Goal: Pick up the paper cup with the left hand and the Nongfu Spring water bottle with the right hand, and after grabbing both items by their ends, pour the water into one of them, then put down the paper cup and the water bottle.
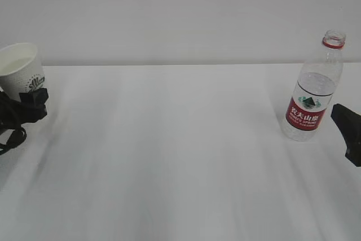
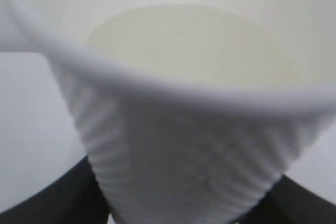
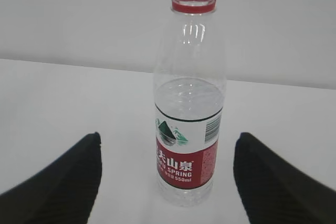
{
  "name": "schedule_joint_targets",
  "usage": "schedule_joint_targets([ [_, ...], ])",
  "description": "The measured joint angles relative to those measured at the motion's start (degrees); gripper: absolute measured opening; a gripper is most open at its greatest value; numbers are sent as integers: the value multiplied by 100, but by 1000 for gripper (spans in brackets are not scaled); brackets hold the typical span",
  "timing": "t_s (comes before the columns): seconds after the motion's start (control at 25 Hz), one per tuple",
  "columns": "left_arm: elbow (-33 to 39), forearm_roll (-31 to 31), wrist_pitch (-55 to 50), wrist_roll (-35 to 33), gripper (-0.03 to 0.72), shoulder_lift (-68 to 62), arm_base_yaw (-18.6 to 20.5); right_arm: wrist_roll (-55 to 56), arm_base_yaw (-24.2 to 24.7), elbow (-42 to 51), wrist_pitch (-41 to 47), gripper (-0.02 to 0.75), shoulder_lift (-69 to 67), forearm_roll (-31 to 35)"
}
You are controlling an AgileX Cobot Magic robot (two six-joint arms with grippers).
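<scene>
The left hand's black two-finger gripper (image 1: 25,105) is clamping the small white tapered paper cup (image 1: 21,71) at the white table's (image 1: 169,150) left edge. The right hand's black gripper (image 3: 167,182) is standing apart, empty, before the clear red-labelled Nongfu Spring water bottle (image 1: 312,91) near the right edge. Squeezing too hard risks crumpling the cup and spilling.

Even, bright, diffuse light washes the white counter (image 1: 180,156), leaving only faint streaky shading and a weak shadow beside the Nongfu Spring water bottle (image 1: 312,91). In the left wrist view the paper cup (image 2: 178,145) is badly blurred; the bottle in the right wrist view is sharp.
</scene>
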State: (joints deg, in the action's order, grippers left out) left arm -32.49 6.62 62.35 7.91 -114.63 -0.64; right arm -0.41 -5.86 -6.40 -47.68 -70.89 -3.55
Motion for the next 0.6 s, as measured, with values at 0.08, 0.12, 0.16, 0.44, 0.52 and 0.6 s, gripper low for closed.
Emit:
schedule_joint_targets([
  [0.08, 0, -10, 46, 0, 459, -164, 0, 3, 0, 0, 0, 591, 0, 0],
  [0.12, 0, -10, 57, 0, 459, -246, 0, 41, 0, 0, 0, 591, 0, 0],
  [0.16, 0, -10, 59, 0, 459, -308, 0, 41, 0, 0, 0, 591, 0, 0],
  [0.44, 0, -10, 89, 0, 459, -553, 0, 41, 0, 0, 0, 591, 0, 0],
  [0.52, 0, -22, 94, 0, 459, -553, 0, 41, 0, 0, 0, 591, 0, 0],
  [0.6, 0, -24, 94, 0, 459, -553, 0, 41, 0, 0, 0, 591, 0, 0],
])
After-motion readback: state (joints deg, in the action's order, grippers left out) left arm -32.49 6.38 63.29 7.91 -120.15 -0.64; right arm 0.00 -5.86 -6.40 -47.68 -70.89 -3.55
